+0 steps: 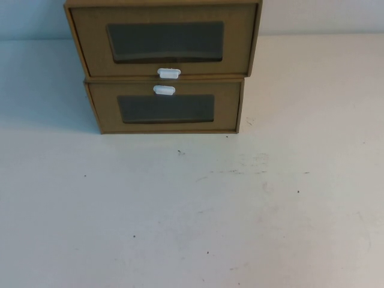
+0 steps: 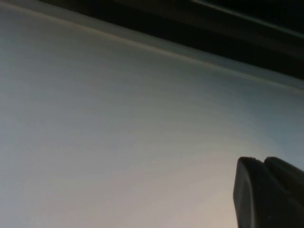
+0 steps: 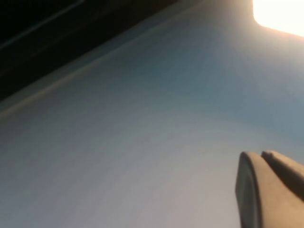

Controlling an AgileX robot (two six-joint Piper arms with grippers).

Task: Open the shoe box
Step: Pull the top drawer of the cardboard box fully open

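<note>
Two brown shoe boxes are stacked at the table's far side in the high view. The lower box [image 1: 165,108] has a dark window and a white handle [image 1: 164,90]; the upper box [image 1: 163,39] has the same window and a white handle [image 1: 169,73]. Both fronts are closed. Neither arm appears in the high view. My left gripper [image 2: 260,161] is shut, with its fingers together above bare table and nothing held. My right gripper [image 3: 259,156] is likewise shut and empty, over bare table.
The white table [image 1: 192,210] stretches bare in front of the boxes, with small dark specks. A dark band beyond the table edge [image 2: 190,33] shows in the left wrist view, and a bright glare patch [image 3: 280,14] in the right wrist view.
</note>
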